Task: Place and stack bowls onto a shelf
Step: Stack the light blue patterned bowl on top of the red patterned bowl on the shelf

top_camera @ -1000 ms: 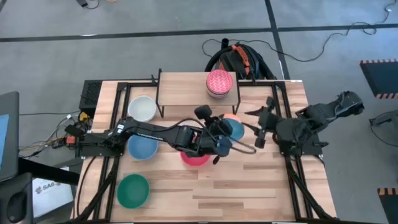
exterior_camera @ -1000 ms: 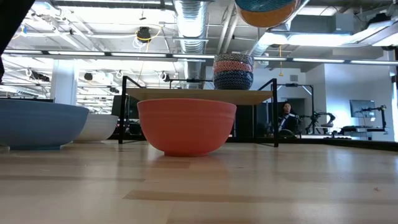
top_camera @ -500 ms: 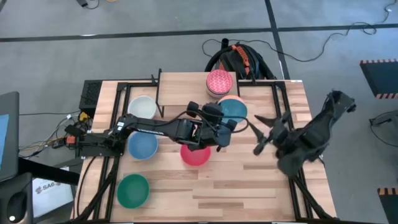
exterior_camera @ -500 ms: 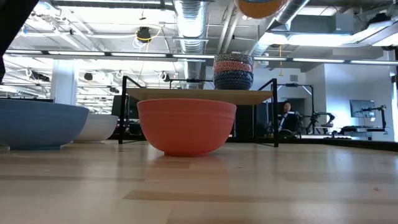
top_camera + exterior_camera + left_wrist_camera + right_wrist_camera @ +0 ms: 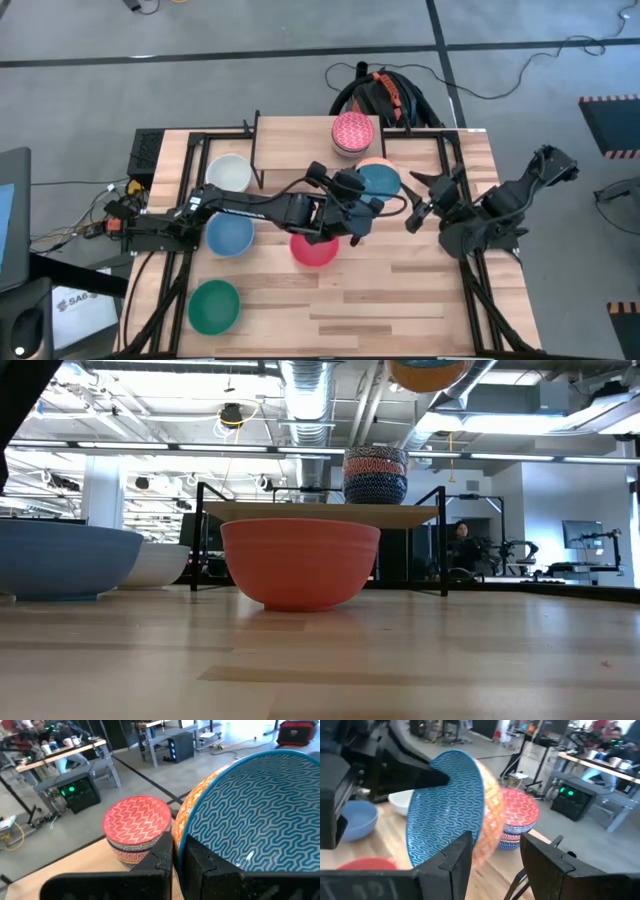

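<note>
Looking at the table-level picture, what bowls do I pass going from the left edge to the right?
Light blue bowl → white bowl → red bowl → stacked patterned bowls on the shelf → orange-bottomed bowl held aloft at the top.

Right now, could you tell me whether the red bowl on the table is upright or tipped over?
Upright. The red bowl sits on its base on the tabletop, rim level and opening upward; from above its round open mouth shows, beside the left gripper.

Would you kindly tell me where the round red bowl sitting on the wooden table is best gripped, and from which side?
Grip the round red bowl by its thin rim, coming down from above: it sits upright, mouth open. Choose the rim side facing away from the left gripper, whose arm partly overhangs it while holding the teal patterned bowl.
</note>
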